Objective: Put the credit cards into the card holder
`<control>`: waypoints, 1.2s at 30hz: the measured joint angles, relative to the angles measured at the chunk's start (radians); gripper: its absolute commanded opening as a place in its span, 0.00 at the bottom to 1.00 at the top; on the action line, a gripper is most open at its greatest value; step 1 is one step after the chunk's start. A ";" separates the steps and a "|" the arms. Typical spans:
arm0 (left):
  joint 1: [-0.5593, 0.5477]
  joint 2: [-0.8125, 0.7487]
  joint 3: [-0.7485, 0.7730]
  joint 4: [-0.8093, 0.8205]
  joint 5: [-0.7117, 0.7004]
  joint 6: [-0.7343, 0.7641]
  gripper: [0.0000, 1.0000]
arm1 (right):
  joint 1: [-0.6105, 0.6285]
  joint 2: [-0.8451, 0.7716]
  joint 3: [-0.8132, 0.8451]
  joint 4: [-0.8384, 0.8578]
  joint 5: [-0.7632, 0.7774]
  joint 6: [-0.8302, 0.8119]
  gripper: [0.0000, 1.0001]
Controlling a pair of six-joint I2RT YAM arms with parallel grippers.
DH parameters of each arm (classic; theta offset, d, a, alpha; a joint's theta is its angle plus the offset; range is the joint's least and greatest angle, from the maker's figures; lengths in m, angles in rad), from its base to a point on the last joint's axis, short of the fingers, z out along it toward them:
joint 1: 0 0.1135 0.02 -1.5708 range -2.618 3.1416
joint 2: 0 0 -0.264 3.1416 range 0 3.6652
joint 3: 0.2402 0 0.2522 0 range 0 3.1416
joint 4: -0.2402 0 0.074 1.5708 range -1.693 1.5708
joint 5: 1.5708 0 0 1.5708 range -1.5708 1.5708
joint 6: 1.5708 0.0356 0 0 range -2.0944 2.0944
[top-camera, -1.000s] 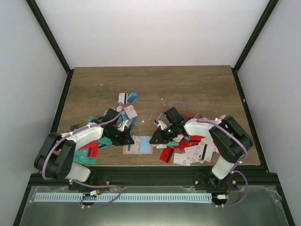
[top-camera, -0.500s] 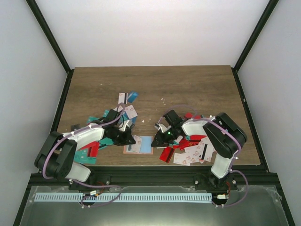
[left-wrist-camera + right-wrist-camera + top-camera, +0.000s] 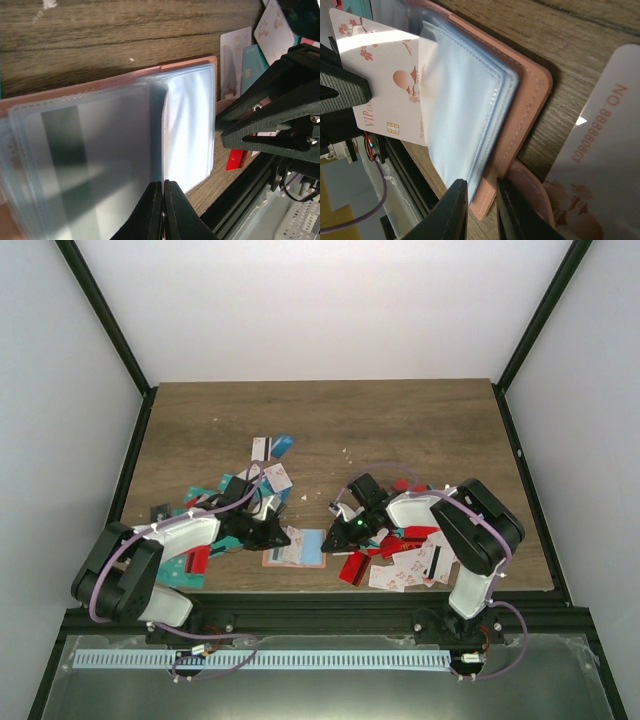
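Observation:
The salmon-pink card holder [image 3: 296,554] lies open near the table's front edge, its clear sleeves fanned up [image 3: 187,125]. My left gripper [image 3: 282,537] is shut on the edge of a white credit card with red marks; a card with a dark stripe [image 3: 80,165] sits in the sleeve beside it. My right gripper [image 3: 329,538] straddles the holder's right corner [image 3: 481,192], its fingers part open around the sleeves and pink cover [image 3: 530,95]. The white credit card with red marks [image 3: 380,85] pokes out from under the sleeves. Another white card [image 3: 600,150] lies beside the holder.
Loose teal, red and white cards are heaped at the right [image 3: 410,558] and at the left [image 3: 198,558], with a few more behind the left arm [image 3: 275,452]. The black frame rail [image 3: 320,605] runs just in front of the holder.
The right arm's elbow has swung in while its gripper stayed at the holder's right edge, its fingers narrowing a little. The left gripper has barely moved.

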 measured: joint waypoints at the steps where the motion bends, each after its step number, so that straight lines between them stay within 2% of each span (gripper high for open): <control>1: 0.000 0.000 -0.001 0.008 0.003 -0.002 0.04 | 0.000 0.000 0.000 0.001 0.000 0.000 0.19; 22: -0.018 0.050 -0.065 0.208 0.060 -0.087 0.04 | -0.006 0.001 -0.024 0.037 -0.007 0.012 0.14; 36: -0.043 0.092 -0.068 0.265 0.066 -0.110 0.04 | -0.011 0.005 -0.037 0.068 -0.018 0.069 0.08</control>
